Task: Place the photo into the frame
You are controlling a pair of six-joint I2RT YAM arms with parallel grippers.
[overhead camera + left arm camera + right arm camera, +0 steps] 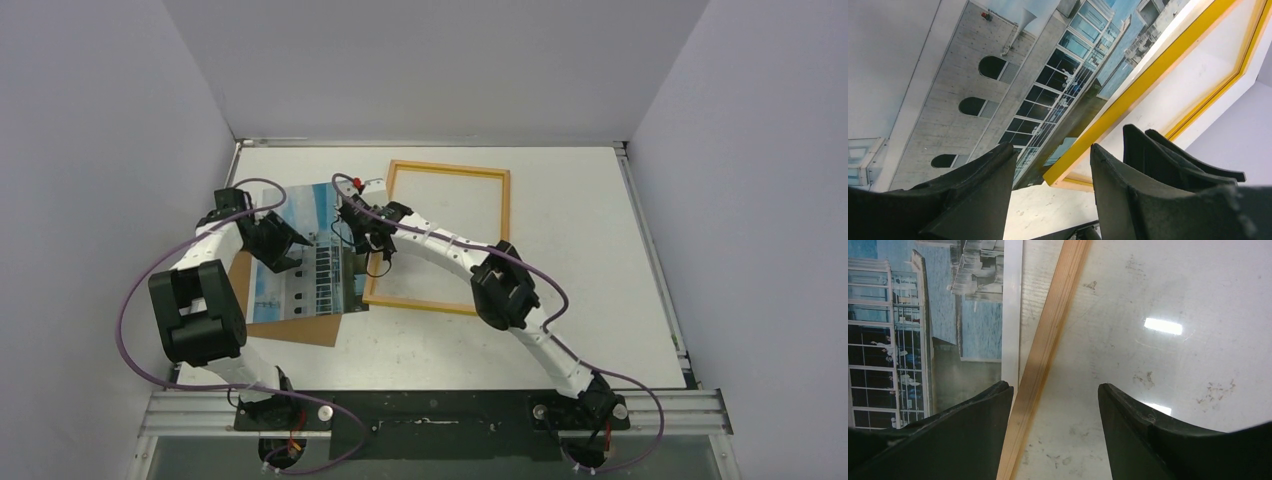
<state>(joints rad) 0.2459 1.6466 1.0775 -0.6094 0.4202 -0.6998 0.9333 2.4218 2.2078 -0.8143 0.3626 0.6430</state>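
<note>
The photo (pixel 310 285), a white building under blue sky, lies face up on the left of the table, resting on a brown backing board (pixel 300 328). The frame (pixel 450 168) lies flat to its right, close beside the photo's right edge. My left gripper (pixel 283 250) hovers open over the photo, holding nothing. In the left wrist view the photo (pixel 998 75) and the frame's yellow rail (pixel 1113 112) lie beyond the gripper (pixel 1053 150). My right gripper (pixel 1055 390) is open astride the frame's left wooden rail (pixel 1050 335), next to the photo's white border (pixel 1012 315).
White walls close in the table on the left, back and right. Both arm bases sit on the black rail (pixel 440 410) at the near edge. Purple cables (pixel 135 300) loop off each arm. The table inside the frame is stained and shows a light glare (pixel 1163 326).
</note>
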